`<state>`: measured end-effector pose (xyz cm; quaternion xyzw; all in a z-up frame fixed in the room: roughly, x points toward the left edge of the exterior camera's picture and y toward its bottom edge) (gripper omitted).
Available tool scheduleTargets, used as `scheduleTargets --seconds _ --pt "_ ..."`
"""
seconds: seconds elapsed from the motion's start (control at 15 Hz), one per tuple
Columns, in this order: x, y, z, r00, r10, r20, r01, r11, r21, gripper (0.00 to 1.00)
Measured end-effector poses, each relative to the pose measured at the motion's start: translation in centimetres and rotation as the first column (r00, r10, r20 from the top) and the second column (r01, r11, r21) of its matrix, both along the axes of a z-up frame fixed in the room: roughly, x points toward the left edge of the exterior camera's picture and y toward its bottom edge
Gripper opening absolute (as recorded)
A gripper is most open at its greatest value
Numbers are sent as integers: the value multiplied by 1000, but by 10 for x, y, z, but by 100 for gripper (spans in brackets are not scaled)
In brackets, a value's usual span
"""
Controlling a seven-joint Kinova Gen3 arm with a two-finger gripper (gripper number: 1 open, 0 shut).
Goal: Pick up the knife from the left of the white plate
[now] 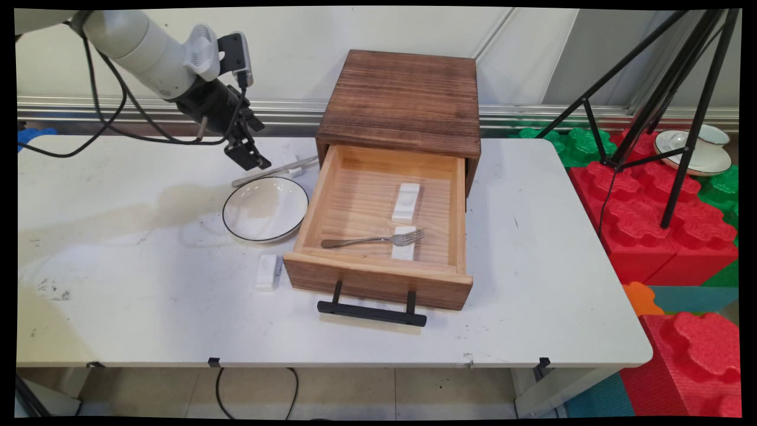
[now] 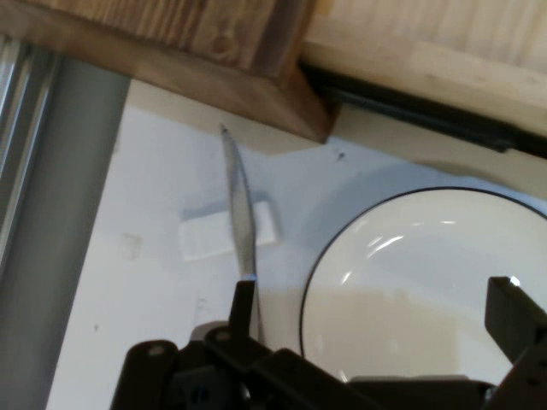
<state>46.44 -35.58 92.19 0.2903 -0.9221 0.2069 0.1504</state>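
Note:
My gripper (image 1: 248, 155) hangs open just above the table, left of the wooden drawer box (image 1: 402, 100). Below it a metal knife (image 1: 275, 170) lies across a small white rest (image 1: 291, 164). In the hand view the knife (image 2: 239, 205) runs up from my left fingertip (image 2: 244, 301) over the rest (image 2: 205, 237) toward the box corner (image 2: 291, 102); nothing is between the fingers. An empty white plate with a black rim (image 1: 265, 208) (image 2: 410, 273) sits just in front of the knife. The drawer (image 1: 307, 207) is pulled out. It holds a fork (image 1: 378, 239) lying across one white rest (image 1: 404, 251), and a second rest (image 1: 406, 201).
Another white rest (image 1: 267, 272) lies on the table by the drawer's front left corner. The drawer's black handle (image 1: 371, 312) juts toward the near edge. A black tripod (image 1: 680, 118), red foam blocks (image 1: 650, 219) and a cup on a saucer (image 1: 695, 151) stand off the table's right side.

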Motion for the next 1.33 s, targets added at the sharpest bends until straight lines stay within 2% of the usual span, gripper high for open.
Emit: scheduleTargets --seconds 0.93,1.33 --pt "19 -67 -42 998 57 40 -58 998 27 100" --pt "31 -92 -67 995 73 74 -78 995 63 100"
